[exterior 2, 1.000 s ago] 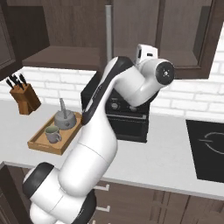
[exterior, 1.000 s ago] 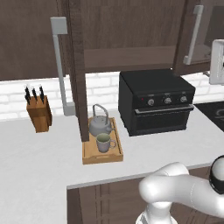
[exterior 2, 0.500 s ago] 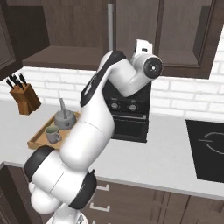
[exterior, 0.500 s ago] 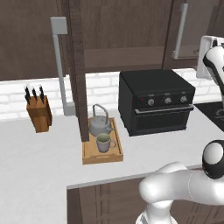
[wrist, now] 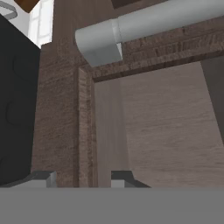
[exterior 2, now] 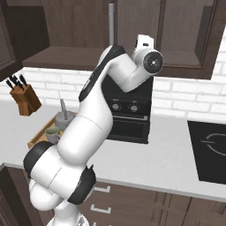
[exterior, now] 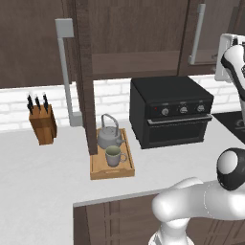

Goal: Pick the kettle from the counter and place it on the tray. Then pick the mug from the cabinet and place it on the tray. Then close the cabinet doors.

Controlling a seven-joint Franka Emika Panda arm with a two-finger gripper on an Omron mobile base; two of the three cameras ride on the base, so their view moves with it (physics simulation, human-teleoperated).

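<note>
Kettle (exterior: 109, 135) and mug (exterior: 113, 156) both sit on the wooden tray (exterior: 113, 172) on the counter (exterior: 43, 182); mug is in front of the kettle, just beside it. Tray's back left corner sits right at the foot of the open cabinet door (exterior: 84, 81), which stands edge-on over the counter with its grey bar handle (exterior: 65, 72) facing left. Black oven (exterior: 171, 111) is just right of the tray, narrow gap between. Knife block (exterior: 41, 122) is well to the left, with bare counter around it.

Gripper (wrist: 83, 177) is up against the right-hand cabinet door (wrist: 144, 127), looking along the wood frame; that door's bar handle (wrist: 144, 24) runs across ahead of the fingertips (wrist: 43, 177). The two tips stand apart with nothing visible between them. Can't tell whether they touch the door.
</note>
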